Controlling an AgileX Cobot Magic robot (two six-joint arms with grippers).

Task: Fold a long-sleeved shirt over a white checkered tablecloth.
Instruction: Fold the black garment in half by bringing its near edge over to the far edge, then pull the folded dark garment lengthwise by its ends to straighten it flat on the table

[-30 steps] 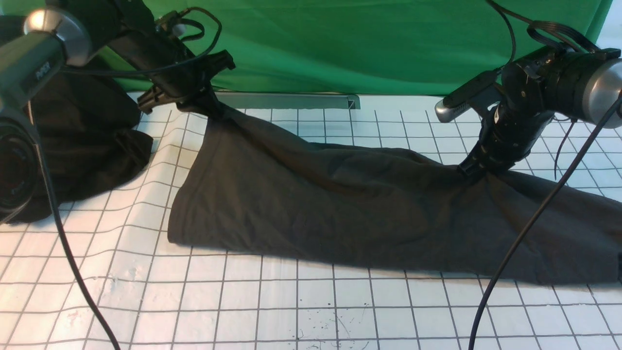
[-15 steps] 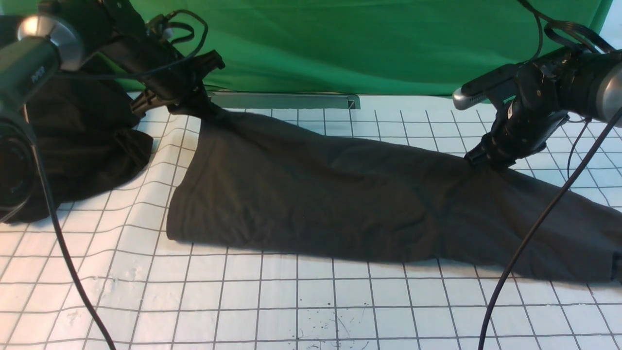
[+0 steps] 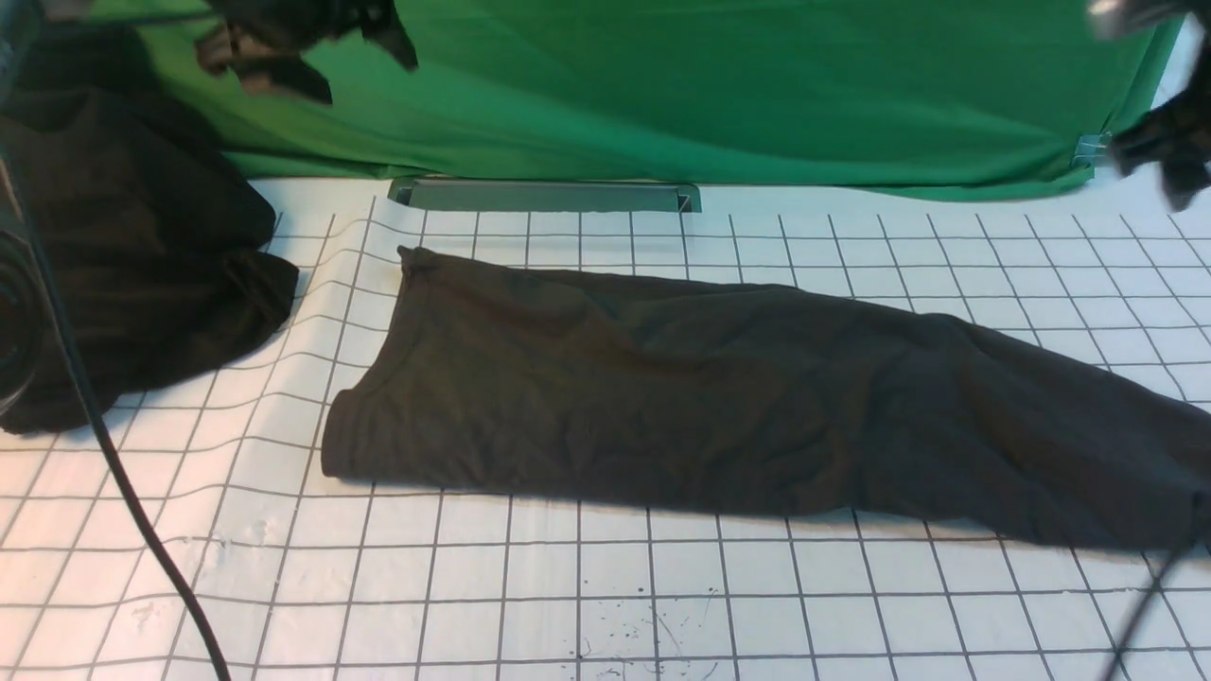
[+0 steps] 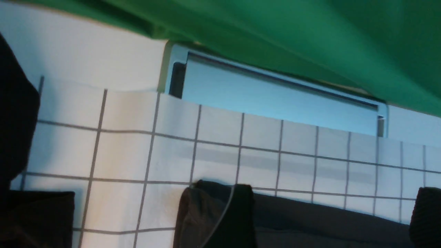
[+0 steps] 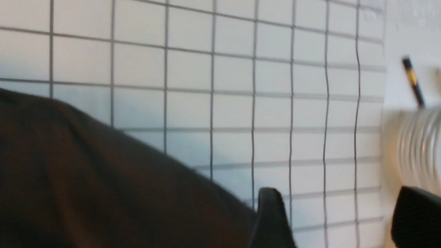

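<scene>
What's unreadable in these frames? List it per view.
- Shirt: the right end is cut off by the front view's right edge. No logo or label shows in any view, and the wrist views catch only its edges.
- Left gripper: blurred, cropped by the front view's top edge.
- Right gripper: blurred, partly cut by the front view's right edge.
- Black heap: cut by the front view's left edge.

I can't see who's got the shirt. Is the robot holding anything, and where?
Nothing is held. The left gripper and right gripper are open, up off the long-sleeved shirt, which lies on the white checkered tablecloth.
</scene>
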